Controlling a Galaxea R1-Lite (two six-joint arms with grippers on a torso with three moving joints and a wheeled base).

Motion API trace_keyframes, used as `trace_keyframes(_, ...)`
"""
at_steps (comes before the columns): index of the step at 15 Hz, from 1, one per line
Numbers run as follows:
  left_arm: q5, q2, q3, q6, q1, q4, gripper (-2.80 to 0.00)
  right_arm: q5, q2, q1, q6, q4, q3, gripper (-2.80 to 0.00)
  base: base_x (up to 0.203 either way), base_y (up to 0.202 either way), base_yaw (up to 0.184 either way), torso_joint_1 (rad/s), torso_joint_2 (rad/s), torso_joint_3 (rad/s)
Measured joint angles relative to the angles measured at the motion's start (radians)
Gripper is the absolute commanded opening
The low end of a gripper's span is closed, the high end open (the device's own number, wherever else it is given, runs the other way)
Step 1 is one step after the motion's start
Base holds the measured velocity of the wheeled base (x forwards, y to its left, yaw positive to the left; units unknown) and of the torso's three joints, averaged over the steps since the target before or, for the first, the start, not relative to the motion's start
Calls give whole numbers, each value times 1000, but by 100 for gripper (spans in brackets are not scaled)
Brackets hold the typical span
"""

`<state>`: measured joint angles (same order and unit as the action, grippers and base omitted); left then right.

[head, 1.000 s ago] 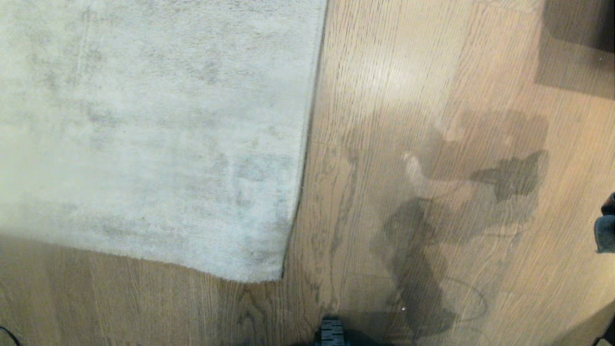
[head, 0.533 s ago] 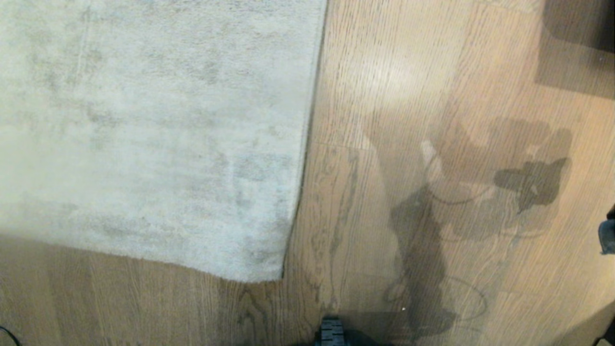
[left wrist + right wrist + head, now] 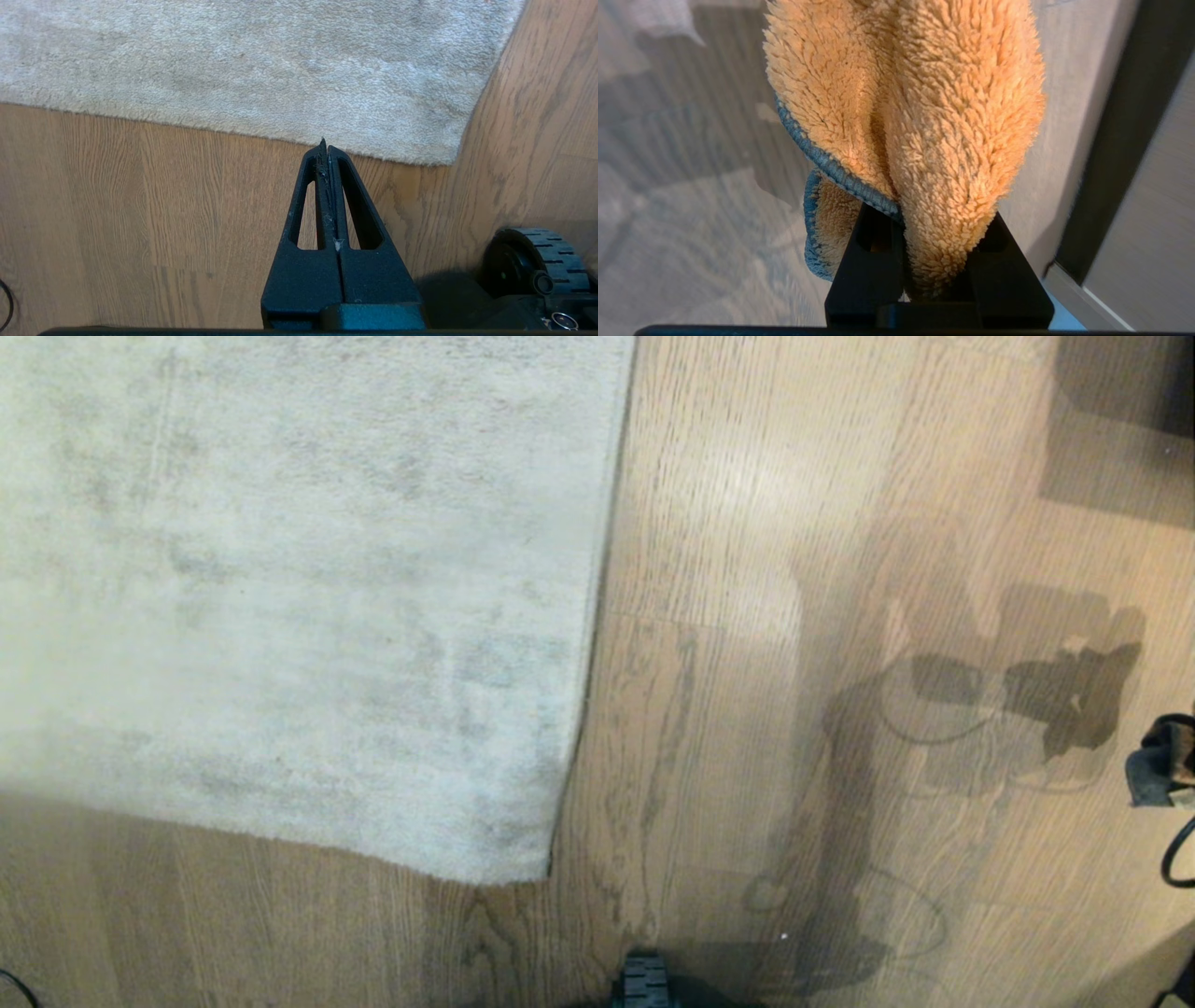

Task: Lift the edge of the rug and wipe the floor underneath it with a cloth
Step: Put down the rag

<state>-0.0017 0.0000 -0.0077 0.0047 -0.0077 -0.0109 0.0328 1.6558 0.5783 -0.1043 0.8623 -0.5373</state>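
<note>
The pale grey rug [image 3: 280, 597] lies flat on the brown wooden floor [image 3: 728, 523]. Its edge [image 3: 597, 616] runs down to a corner [image 3: 546, 875]. My right gripper [image 3: 1163, 763] shows at the far right of the head view, well away from the rug. It is shut on the cloth [image 3: 924, 102], a fluffy orange rag with a blue hem that hangs out of the right gripper [image 3: 934, 224]. My left gripper [image 3: 325, 145] is shut and empty, above bare floor [image 3: 140, 200] just short of the rug's near edge [image 3: 233, 128].
My base wheel [image 3: 537, 261] stands near the rug corner, and a black base part [image 3: 644, 985] sits at the bottom of the head view. A dark block [image 3: 1120, 420] lies at the back right. A black cable [image 3: 1174, 854] loops under the right gripper.
My right gripper with the cloth has come further into the head view at the right edge and moved farther away. Its shadow has slid right across the floor. Rug and left arm are unchanged.
</note>
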Motion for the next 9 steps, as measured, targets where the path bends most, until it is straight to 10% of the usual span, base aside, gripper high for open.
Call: trace_keyframes(9, 0, 0, 0, 0, 0, 0, -280, 54, 127, 1, 3, 37, -92, -280, 0, 0, 0, 0, 0, 0)
